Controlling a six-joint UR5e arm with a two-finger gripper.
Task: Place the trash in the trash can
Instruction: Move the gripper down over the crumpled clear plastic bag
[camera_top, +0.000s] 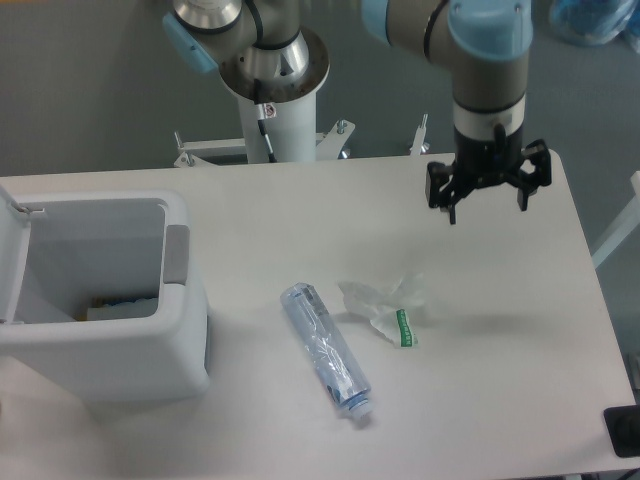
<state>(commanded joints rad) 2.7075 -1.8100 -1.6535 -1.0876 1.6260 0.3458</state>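
white table (500, 300); bin (110, 340), bottle (326, 350), wrapper (385, 308)

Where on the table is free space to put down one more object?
Bare patches: right of the wrapper up to the table edge, and the back strip between the trash can and the tool. Crowded: around the bottle and wrapper.

The trash can (100, 300) stands at the left end of the table (500, 400), lid swung back to its left, with something lying low inside it. The bottle (325, 350) lies near the middle, right of the can, and the wrapper (385, 308) sits just beside it on its right. The gripper (487, 198) hangs above the far right part of the table, behind the wrapper.
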